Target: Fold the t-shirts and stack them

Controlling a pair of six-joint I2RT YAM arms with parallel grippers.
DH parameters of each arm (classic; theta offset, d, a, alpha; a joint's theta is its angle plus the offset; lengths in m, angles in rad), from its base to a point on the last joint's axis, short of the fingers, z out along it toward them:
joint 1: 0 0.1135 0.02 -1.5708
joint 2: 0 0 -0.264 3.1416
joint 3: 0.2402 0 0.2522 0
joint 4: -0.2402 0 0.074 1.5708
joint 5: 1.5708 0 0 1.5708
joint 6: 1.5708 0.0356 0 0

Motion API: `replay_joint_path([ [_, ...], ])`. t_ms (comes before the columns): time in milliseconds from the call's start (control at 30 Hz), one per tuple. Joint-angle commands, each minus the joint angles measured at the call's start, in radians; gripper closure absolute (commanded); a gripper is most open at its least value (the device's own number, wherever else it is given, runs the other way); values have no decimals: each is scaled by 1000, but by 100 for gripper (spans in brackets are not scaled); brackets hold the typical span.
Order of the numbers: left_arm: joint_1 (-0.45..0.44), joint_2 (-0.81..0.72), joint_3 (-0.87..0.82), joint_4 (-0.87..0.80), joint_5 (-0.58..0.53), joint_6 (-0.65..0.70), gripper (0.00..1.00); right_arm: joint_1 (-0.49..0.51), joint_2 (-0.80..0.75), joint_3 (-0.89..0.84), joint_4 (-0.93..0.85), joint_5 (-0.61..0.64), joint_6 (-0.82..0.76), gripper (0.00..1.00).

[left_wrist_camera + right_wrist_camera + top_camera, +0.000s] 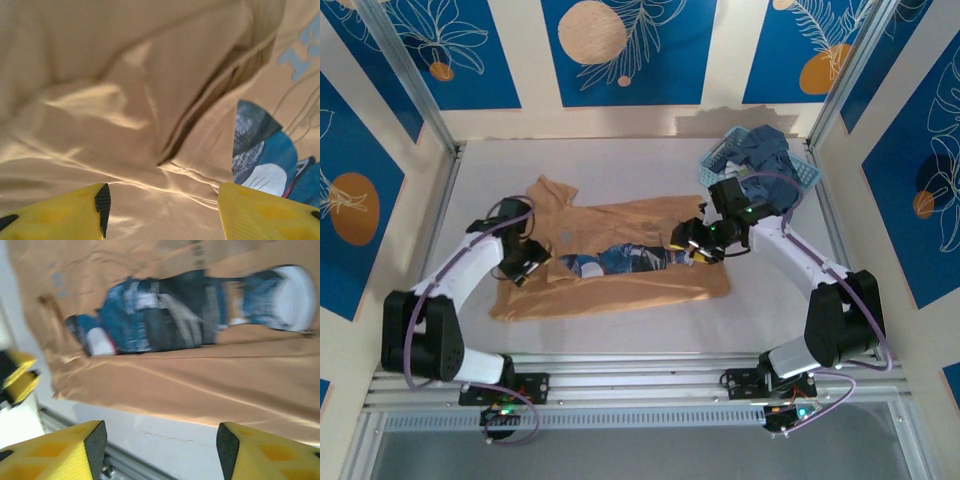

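Observation:
The tan-orange t-shirt (620,288) lies spread across the middle of the table, its near part folded over so that a strip of blue-and-white print (620,258) shows. My left gripper (525,262) hovers over the shirt's left side; in its wrist view it is open (162,217) close above wrinkled tan cloth (125,100), with the print (265,150) at right. My right gripper (692,240) is over the shirt's right part. It is open (157,450), holding nothing, above the cloth near the print. Denim-blue shirts (765,150) are heaped in the basket.
The light-blue lattice basket (715,162) stands at the back right corner. Bare grey table (620,170) lies behind the shirt and at its right. A metal rail (640,370) runs along the near edge. The left gripper's yellow fingers (17,375) show in the right wrist view.

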State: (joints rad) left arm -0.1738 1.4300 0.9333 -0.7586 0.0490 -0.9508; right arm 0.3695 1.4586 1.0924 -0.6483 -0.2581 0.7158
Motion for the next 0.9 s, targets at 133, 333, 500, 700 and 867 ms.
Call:
replay_joint_path([
  [133, -39, 142, 7, 67, 55, -12, 48, 5, 14, 24, 72, -82, 2, 40],
  [333, -53, 187, 31, 62, 10, -4, 58, -1, 14, 16, 71, -78, 11, 41],
  [500, -61, 213, 67, 55, 2, 6, 70, -1, 18, 4, 81, -83, 23, 43],
  [700, -81, 224, 114, 29, -8, 15, 80, -1, 25, 1, 81, -83, 25, 45],
  [867, -98, 267, 169, 5, 7, 39, 97, -1, 35, 8, 76, -82, 27, 48],
])
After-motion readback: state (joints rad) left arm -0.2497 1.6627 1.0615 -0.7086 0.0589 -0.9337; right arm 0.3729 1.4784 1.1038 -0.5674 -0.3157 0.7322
